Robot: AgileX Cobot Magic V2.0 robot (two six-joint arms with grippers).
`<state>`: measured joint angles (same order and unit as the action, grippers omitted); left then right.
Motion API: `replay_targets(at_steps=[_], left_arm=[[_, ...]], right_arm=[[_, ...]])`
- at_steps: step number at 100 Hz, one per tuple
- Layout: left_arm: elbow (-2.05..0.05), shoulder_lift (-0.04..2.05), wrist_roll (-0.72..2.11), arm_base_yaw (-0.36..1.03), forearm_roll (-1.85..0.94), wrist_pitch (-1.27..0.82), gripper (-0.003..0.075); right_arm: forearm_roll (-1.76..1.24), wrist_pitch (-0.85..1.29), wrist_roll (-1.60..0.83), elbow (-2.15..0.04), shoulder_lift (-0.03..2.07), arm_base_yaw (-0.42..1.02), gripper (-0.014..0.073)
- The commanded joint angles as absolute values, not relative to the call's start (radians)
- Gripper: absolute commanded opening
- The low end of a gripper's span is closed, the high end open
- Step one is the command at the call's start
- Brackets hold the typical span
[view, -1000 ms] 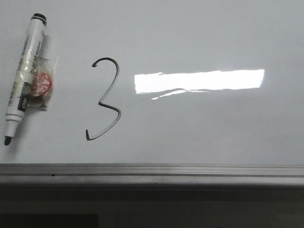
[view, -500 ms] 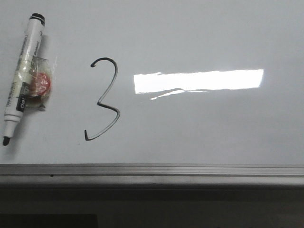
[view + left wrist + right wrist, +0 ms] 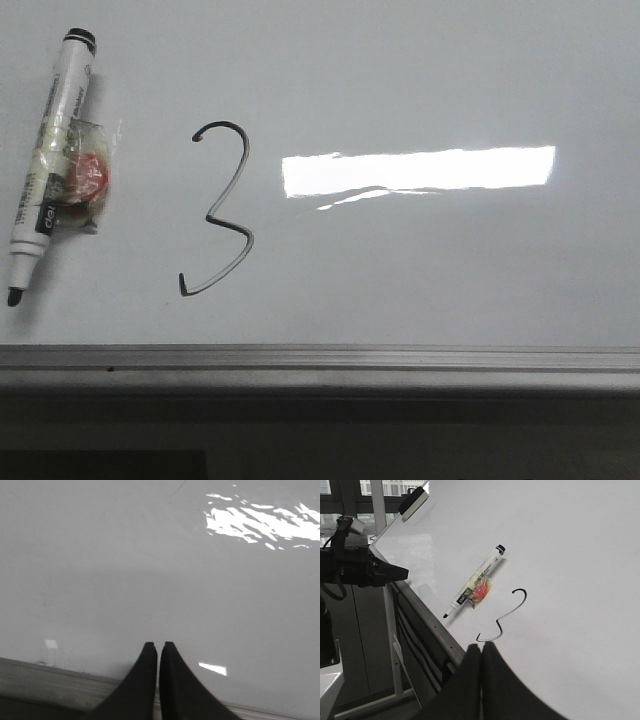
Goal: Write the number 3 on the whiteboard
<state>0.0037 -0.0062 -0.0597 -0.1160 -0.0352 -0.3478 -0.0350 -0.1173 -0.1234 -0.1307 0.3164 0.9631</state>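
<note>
A thin dark number 3 (image 3: 218, 208) stands drawn on the whiteboard (image 3: 430, 270), left of the bright rectangular glare (image 3: 418, 170) and above the grey ledge (image 3: 320, 358); an uncapped marker (image 3: 50, 165) with a red-and-clear holder (image 3: 83, 177) lies on the board just left of the numeral, tip downward. The left gripper (image 3: 158, 646) and the right gripper (image 3: 481, 646) both have their black fingers pressed together with nothing between them, each near the board's lower edge; an eraser (image 3: 413, 501) sits at the board's far corner.

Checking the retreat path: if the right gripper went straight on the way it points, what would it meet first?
Probably the whiteboard, near the number 3's tail; the right gripper is shut and empty.
</note>
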Motion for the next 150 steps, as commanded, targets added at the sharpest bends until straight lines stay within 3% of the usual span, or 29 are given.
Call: replay_targets(at_steps=[1, 50, 69, 93, 109, 132, 150], left_arm=[[0.039, -0.031, -0.069, -0.12, -0.049, -0.315, -0.002], [0.039, -0.031, -0.069, -0.12, -0.049, -0.315, -0.002], [0.039, -0.031, -0.069, -0.12, -0.049, -0.315, -0.002], [0.039, -0.031, -0.069, -0.12, -0.049, -0.315, -0.002], [0.039, -0.031, -0.069, -0.12, -0.049, -0.315, -0.002], [0.039, -0.031, -0.069, -0.12, -0.049, -0.315, -0.002], [0.039, -0.029, -0.069, -0.12, -0.049, -0.313, -0.002]], right_arm=[[-0.028, -0.199, -0.125, -0.157, 0.321, 0.957, -0.0054], [-0.026, -0.213, -0.094, -0.112, 0.321, 0.924, -0.0054], [-0.026, -0.237, -0.015, -0.079, 0.321, 0.715, -0.0054], [-0.026, -0.284, -0.015, -0.05, 0.321, 0.342, -0.0054], [-0.026, -0.275, -0.011, -0.001, 0.3, 0.196, -0.0054], [-0.01, 0.0, -0.011, 0.035, 0.065, 0.009, -0.0054], [0.0, 0.261, -0.011, 0.035, -0.025, -0.037, -0.0054]])
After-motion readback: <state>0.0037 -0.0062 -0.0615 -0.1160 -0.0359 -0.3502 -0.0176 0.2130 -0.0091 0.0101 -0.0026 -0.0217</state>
